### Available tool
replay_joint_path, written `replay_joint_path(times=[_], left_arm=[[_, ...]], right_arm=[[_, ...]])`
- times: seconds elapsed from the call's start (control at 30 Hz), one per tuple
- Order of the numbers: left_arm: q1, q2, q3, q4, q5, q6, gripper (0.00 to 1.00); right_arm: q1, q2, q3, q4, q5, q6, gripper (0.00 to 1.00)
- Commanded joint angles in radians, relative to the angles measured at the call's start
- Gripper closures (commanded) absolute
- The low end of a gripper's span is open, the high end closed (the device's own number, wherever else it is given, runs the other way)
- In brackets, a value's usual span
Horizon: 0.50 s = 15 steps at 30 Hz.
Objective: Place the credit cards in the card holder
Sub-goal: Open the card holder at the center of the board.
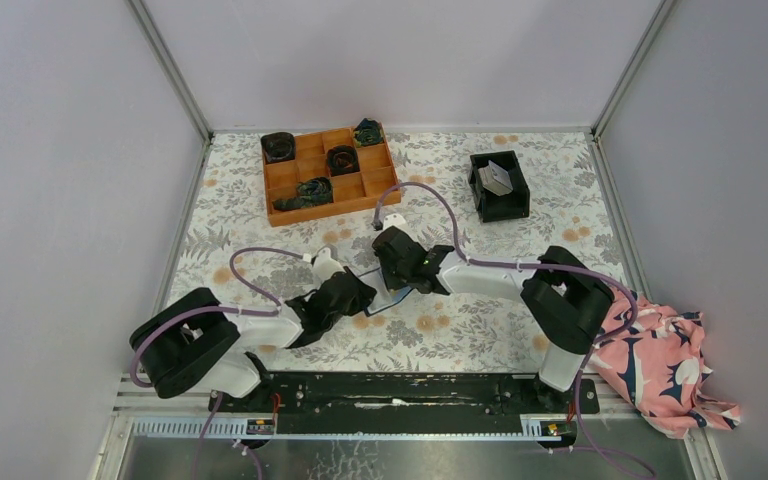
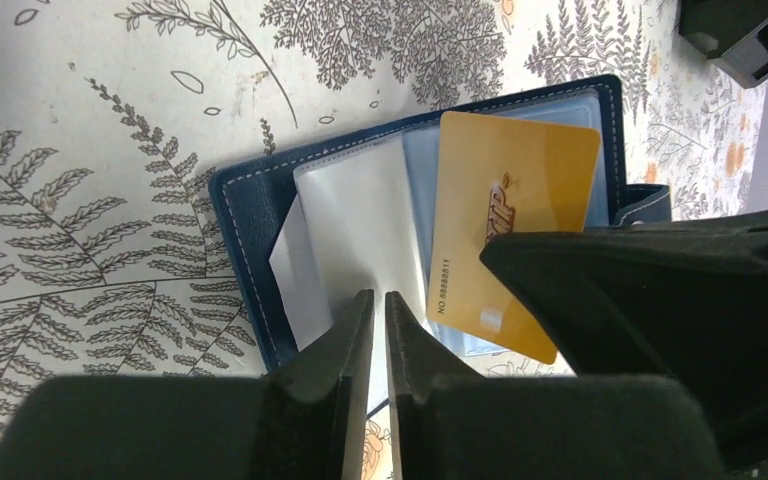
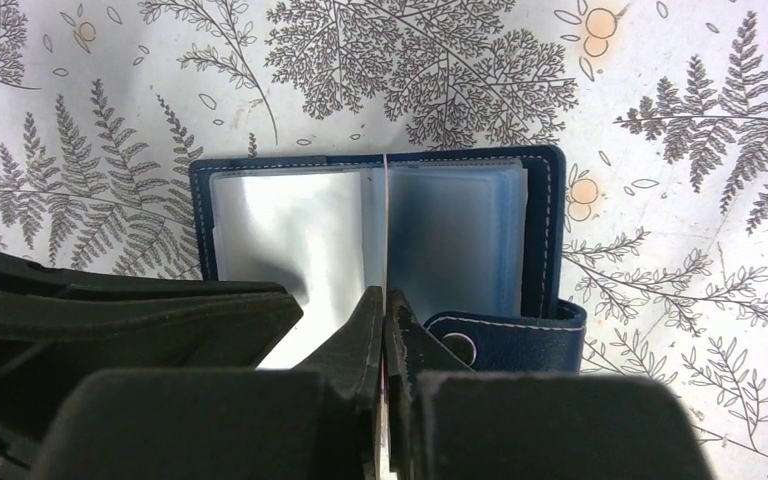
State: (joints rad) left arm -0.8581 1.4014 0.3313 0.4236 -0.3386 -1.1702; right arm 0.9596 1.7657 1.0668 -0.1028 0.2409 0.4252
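Note:
The navy card holder (image 2: 250, 210) lies open on the floral table between both arms (image 1: 388, 299), clear sleeves fanned, snap tab (image 3: 510, 340) at its side. My right gripper (image 3: 384, 295) is shut on a yellow-orange credit card (image 2: 505, 220), seen edge-on (image 3: 385, 220) and standing tilted over the sleeves at the wallet's middle. My left gripper (image 2: 380, 300) is almost closed, empty, over a pale clear sleeve leaf (image 2: 360, 220) of the holder. The two grippers sit close together over the wallet, left (image 1: 368, 290) and right (image 1: 400, 285).
A black square bin (image 1: 480, 192) with grey cards (image 1: 498, 180) stands at the back right. An orange compartment tray (image 1: 330, 212) with dark items is at the back centre. A pink patterned cloth (image 1: 660, 360) lies at the right front edge.

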Motion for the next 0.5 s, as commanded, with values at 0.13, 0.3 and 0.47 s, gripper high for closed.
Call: replay_joint_path(times=[0.13,0.3,0.47], left_arm=[[-0.018,0.01,-0.018,-0.064,-0.003,0.033,0.87],[-0.019,0.011,-0.017,-0.1,-0.026,0.036,0.87],[-0.018,0.018,-0.016,-0.121,-0.04,0.037,0.88]], right_arm=[[-0.054,-0.047,-0.034,-0.017,-0.107,-0.003,1.0],[-0.117,-0.064,-0.075,0.029,-0.212,0.01,1.0],[-0.21,-0.086,-0.132,0.086,-0.348,0.022,1.0]])
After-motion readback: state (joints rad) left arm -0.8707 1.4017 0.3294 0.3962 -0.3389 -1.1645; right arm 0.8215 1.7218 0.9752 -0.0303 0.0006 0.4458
